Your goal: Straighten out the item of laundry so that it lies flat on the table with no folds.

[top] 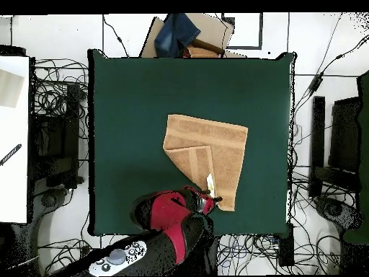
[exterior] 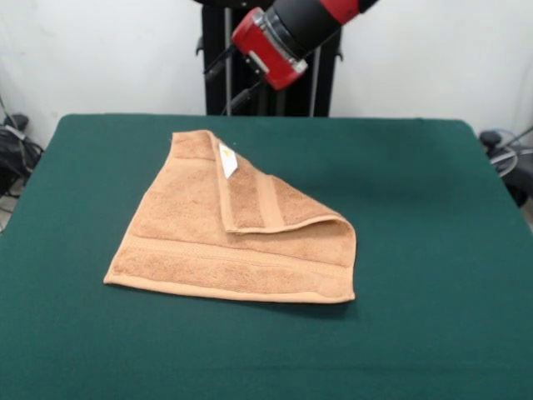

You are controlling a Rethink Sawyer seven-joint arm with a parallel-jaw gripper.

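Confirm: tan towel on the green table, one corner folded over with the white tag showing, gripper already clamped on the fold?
Not clamped. In the front view the gripper hangs above the table, clear of the tan towel. The folded-over corner and white tag are as you say.

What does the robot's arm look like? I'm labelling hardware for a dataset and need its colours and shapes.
The arm is thick and cylindrical, black with glossy red sections. Its end is a rounded red cap with a small light panel, and two thin dark gripper fingers stick out from it. In the overhead view the arm shows the same red and black, with a grey button pad lower down.
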